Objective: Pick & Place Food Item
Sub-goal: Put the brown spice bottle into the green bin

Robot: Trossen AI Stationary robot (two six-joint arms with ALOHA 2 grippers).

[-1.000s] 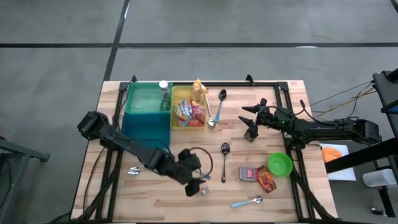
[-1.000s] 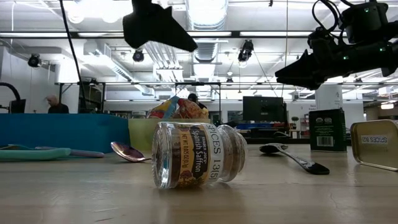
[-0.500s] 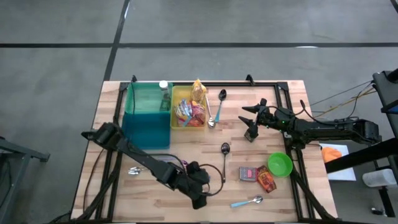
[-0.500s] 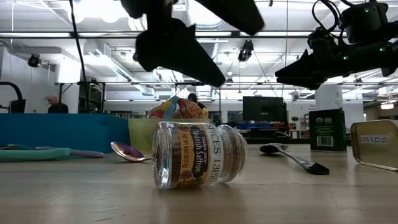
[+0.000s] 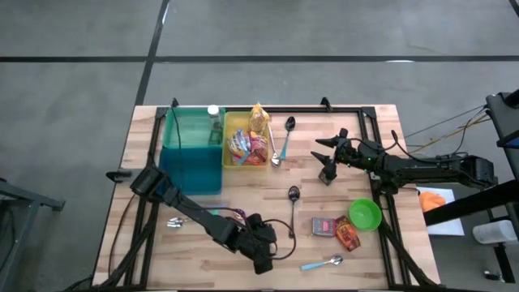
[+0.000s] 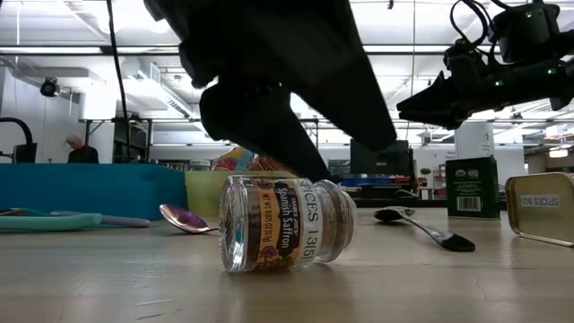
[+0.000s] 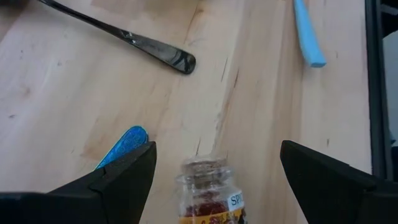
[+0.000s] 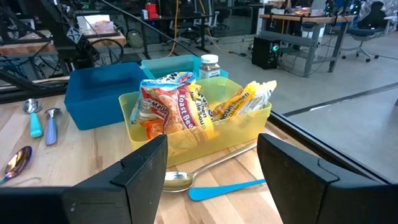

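So the spice jar (image 6: 285, 222) is lying on its side at the lower middle of the high view, near the table's front edge. In the left wrist view its long axis runs straight out between the fingers, lid end away. The left gripper (image 7: 214, 171) is spread wide around it, holding nothing. The right gripper (image 5: 327, 158) sits open and empty at upper right, well apart.

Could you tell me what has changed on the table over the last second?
The left hand has swung toward the table's near edge and come down over the saffron spice jar, which lies on its side; its open fingers now straddle the jar without gripping it. Nothing was picked up or released. The jar, the spoons and the waiting right hand, raised over the table's right side, stayed put.
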